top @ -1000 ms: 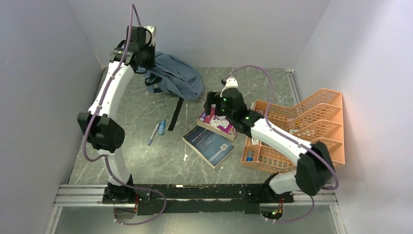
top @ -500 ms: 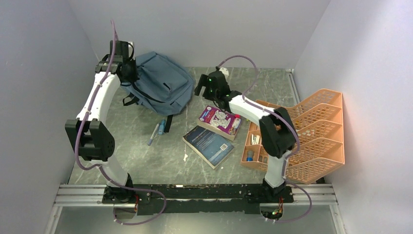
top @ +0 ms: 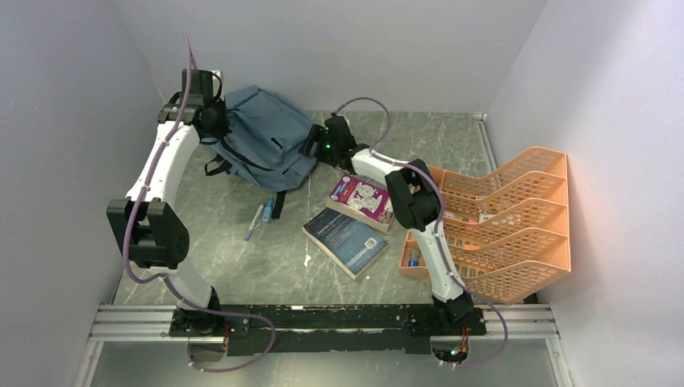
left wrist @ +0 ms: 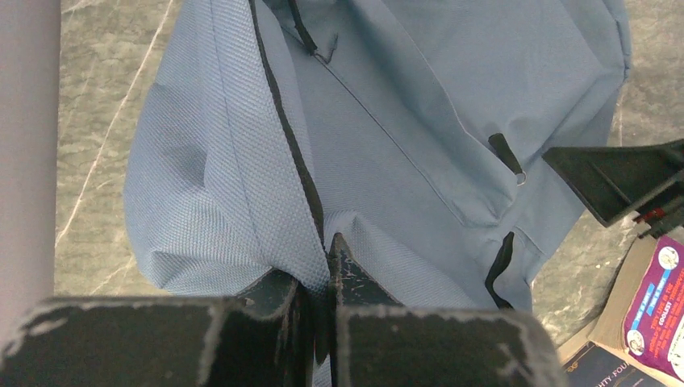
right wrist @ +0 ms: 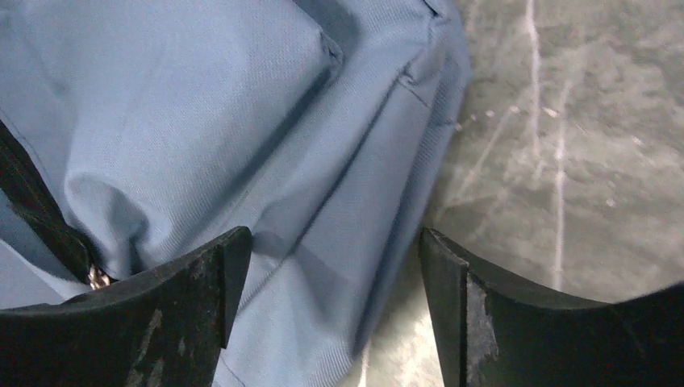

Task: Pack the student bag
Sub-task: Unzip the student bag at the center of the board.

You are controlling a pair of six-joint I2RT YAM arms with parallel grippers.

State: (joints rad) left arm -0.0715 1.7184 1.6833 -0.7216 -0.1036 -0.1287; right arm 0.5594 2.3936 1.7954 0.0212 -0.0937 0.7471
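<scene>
Only partial lettering: perhaps "COOLEST" on the purple book (left wrist: 655, 310), "FOU" on the dark blue book (left wrist: 601, 369).

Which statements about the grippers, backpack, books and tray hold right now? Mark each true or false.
The left gripper is shut on fabric of the backpack. True.
The right gripper is clamped on a book. False: it stands open at the backpack's edge.
The purple book and the dark blue book lie on the table, outside the backpack. True.
The orange mesh tray sits left of the backpack. False: it is to its right.
</scene>
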